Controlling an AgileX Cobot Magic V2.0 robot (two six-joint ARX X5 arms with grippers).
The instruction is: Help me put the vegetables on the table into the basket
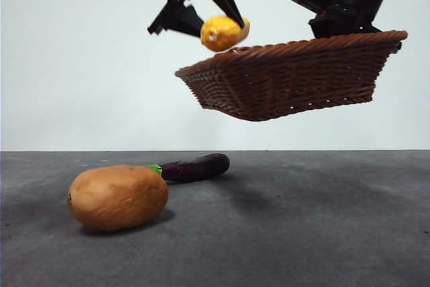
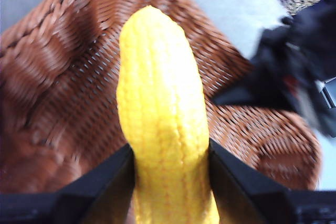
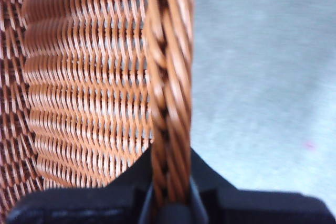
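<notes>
Front view: the left gripper (image 1: 218, 25) enters from the top edge, its two black jaws closed on the corn (image 1: 224, 32), which hangs in the air just above the left rim of the basket (image 1: 289, 78). From this side the cob is seen almost end-on, so its long axis seems to run roughly away from the camera, tilted slightly; the exact lean is hard to judge.

Left wrist view: the corn (image 2: 163, 124) is clamped near one end between the jaws of the left gripper (image 2: 168, 182), its free, rounded tip pointing away from the wrist over the woven inside of the basket (image 2: 68, 87).

The right gripper (image 1: 353, 21) holds the basket aloft at its back rim, well above the table (image 1: 322, 220); the basket tilts, right side higher. In the right wrist view the right gripper (image 3: 169, 192) is shut on the braided rim of the basket (image 3: 168, 77).

On the table, the potato (image 1: 118, 197) lies near left, long axis left to right. Just behind it the eggplant (image 1: 195, 167) lies flat, green stem pointing left, dark tip right.
</notes>
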